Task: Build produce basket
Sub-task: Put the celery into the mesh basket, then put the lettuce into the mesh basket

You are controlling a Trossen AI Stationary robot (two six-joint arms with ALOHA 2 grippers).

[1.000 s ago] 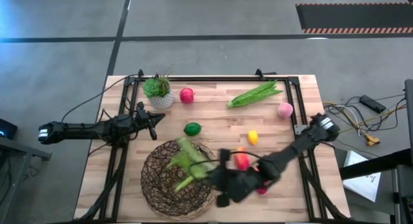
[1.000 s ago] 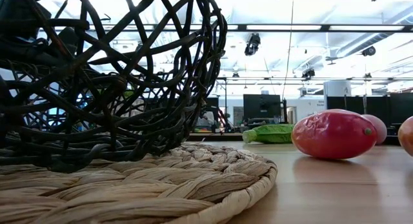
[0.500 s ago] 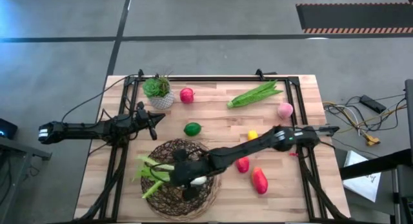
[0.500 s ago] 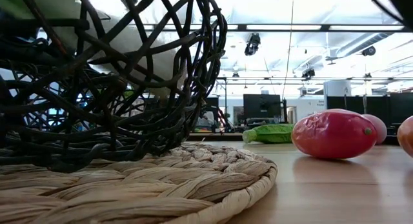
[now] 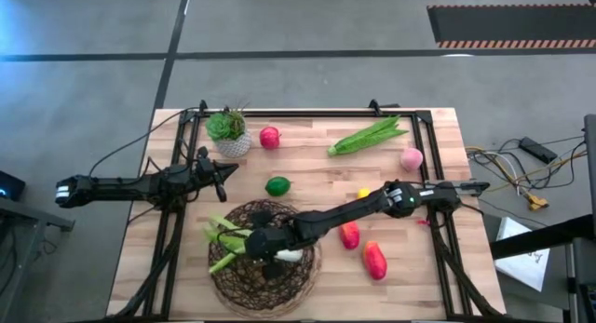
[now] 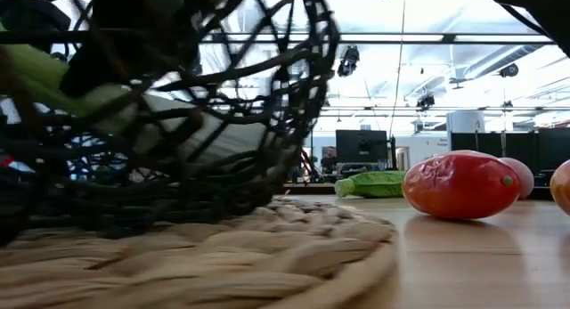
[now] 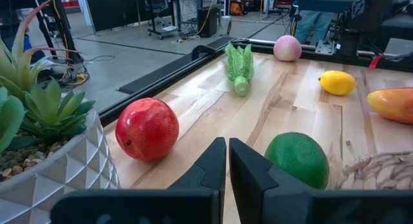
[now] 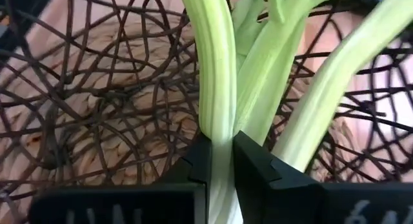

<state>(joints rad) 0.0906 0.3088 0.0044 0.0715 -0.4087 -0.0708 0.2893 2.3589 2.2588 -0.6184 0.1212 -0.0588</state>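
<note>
The basket [image 5: 244, 278], a round bowl of dark woven wicker, stands on a straw mat [image 6: 223, 256] at the table's near middle. My right gripper [image 5: 270, 247] reaches into it from the table's right, shut on the leek [image 5: 223, 239]. The leek's green leaves point to the table's left. Its white end [image 6: 209, 135] is low inside the basket. A lime [image 5: 277, 185], a red apple [image 5: 269, 137], a leafy bunch [image 5: 368, 137], a peach [image 5: 411, 158], a lemon [image 5: 364, 194] and two red-orange fruits [image 5: 374, 260] lie on the table. My left gripper [image 7: 227, 153] waits shut at the left, beside the lime. My right gripper pinches the leek's pale green stalk [image 8: 216, 114] between its two fingers [image 8: 197, 162], just below where the leaves part. It comes from the table's right, slanting down. The leaves reach past the fingertips. Whether the white end rests on the basket, I cannot tell.
A potted plant [image 5: 227, 132] in a white pot stands at the far left, close to my left gripper. A dark metal frame [image 5: 307, 112] runs round the table's edges. One red-orange fruit [image 5: 350, 235] lies under my right arm.
My right gripper has swept toward the table's left and down into the basket, carrying the leek. The leek's leaves now lie over the basket's left side and its white end is inside. In the low view the basket and mat have shifted and show blurred.
</note>
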